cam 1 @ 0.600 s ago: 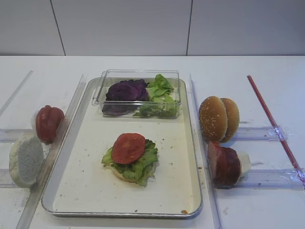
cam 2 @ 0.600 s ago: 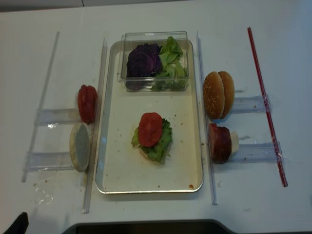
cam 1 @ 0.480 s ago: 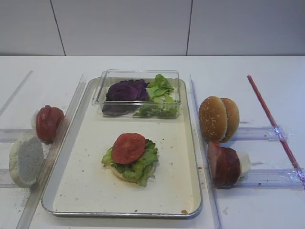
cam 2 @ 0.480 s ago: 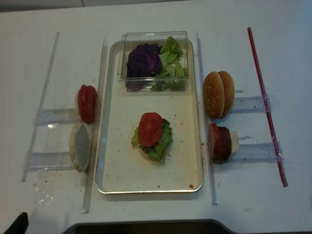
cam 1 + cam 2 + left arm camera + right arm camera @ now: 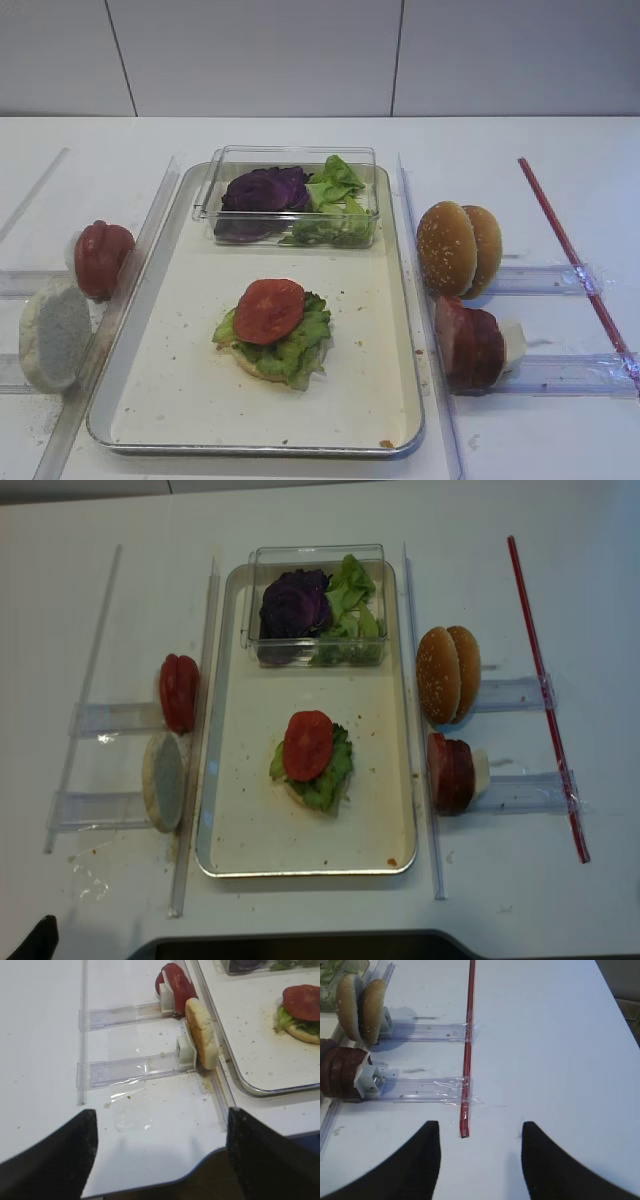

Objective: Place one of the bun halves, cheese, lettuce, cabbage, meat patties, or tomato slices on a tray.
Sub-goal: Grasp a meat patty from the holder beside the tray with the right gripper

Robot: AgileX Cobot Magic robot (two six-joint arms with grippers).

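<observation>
My right gripper (image 5: 480,1160) hangs spread and empty, the meat patties (image 5: 340,1074) ahead to its left (upright in their holder). Left gripper (image 5: 160,1155) is also spread. I reckon a hurried reach could topple the patties short of the tray (image 5: 405,300).

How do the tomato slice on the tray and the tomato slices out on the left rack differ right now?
The tomato slice on the tray lies flat on lettuce atop a bun half; the tomato slices on the left rack stand on edge. The first is single, the others are grouped. Both are glossy red and round.
</observation>
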